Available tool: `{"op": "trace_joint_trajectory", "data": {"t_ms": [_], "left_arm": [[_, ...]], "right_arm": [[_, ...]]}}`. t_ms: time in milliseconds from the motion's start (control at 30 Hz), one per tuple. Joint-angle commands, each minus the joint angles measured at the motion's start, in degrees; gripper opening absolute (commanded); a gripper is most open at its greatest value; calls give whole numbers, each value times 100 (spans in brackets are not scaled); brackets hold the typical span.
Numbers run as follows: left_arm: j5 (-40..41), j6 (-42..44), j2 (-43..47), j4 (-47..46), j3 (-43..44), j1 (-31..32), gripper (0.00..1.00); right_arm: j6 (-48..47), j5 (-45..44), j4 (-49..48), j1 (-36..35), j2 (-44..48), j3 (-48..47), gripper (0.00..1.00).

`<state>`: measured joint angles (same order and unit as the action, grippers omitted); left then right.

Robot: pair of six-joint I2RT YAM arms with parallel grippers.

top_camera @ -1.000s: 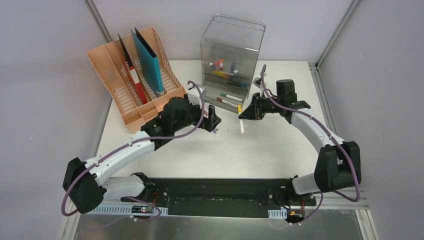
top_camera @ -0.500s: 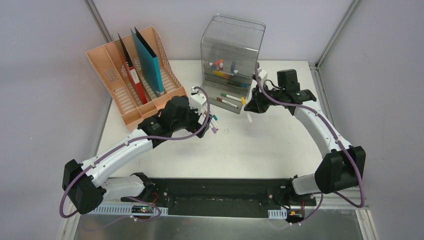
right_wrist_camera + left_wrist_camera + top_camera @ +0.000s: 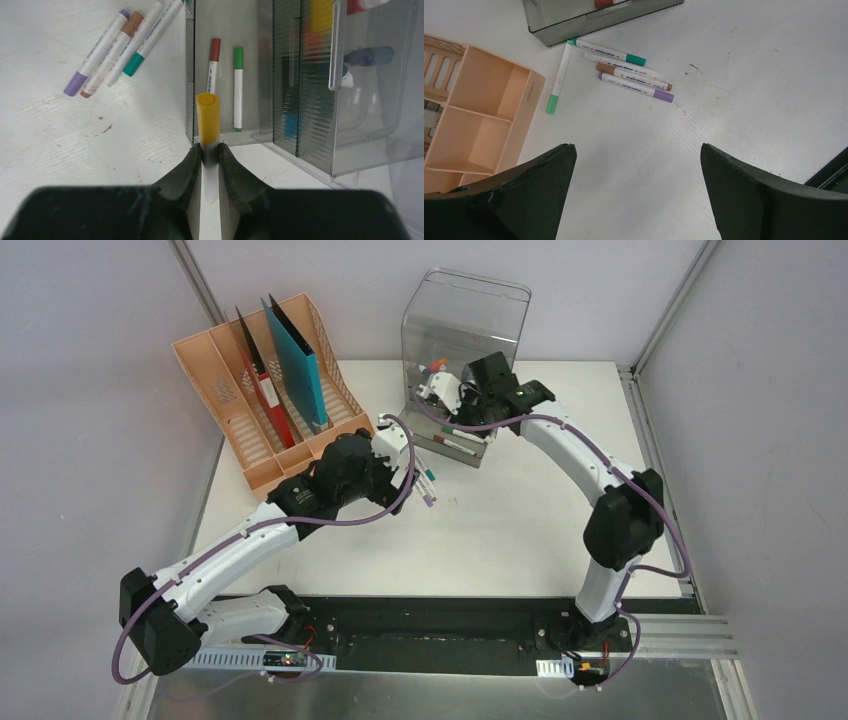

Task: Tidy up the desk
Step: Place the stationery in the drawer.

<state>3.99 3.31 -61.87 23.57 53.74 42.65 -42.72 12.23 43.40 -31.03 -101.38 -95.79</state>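
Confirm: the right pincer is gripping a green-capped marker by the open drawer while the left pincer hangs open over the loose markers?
Not green: the right wrist view shows the right pincer gripping a yellow-capped marker by the open drawer. The left pincer does hang open over the loose markers.

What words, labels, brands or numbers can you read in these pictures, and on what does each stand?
None can be read outright.
Loose markers: print along the barrels, too small to read.
Peach file rack: small mark on its front wall, too blurred.
Markers in the drawer: barrel print, too blurred.
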Motion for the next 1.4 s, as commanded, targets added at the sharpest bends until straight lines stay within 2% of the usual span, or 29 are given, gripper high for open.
{"op": "trace_joint_trajectory", "data": {"t_ms": [0, 233, 300, 433, 633, 700, 833, 900, 1100, 1200, 1367], "left_arm": [[278, 183, 170, -90, 5, -38, 99], [366, 278, 254, -125, -16, -42, 99], [389, 297, 291, -140, -14, -46, 99], [443, 334, 395, -169, -45, -52, 99], [424, 351, 427, -241, -91, -63, 99], [412, 367, 385, -246, -91, -65, 99], [383, 389, 338, -303, -106, -82, 99], [301, 398, 352, -364, -137, -97, 99], [-64, 448, 391, -588, -228, -130, 99], [-143, 459, 348, -600, -192, -151, 99], [-178, 492, 406, -611, -179, -258, 99]], "right_arm": [[-679, -1377, 55, -306, -404, -596, 12], [-721, -1857, -195, -360, -1167, -1208, 12], [-706, -1968, -238, -366, -1370, -1339, 15], [-595, -2049, -253, -371, -1681, -1564, 26], [-316, -2191, -123, -395, -1846, -1777, 53], [-136, -2099, 75, -392, -1728, -1829, 59], [371, -1350, 723, -371, -1161, -1780, 67], [509, -642, 1106, -346, -752, -1583, 70], [177, 1122, 1395, -66, 825, -29, 78], [-15, 1837, 1378, 393, 1625, 716, 78], [-35, 3285, 1290, 1774, 2737, 1619, 78]]}}
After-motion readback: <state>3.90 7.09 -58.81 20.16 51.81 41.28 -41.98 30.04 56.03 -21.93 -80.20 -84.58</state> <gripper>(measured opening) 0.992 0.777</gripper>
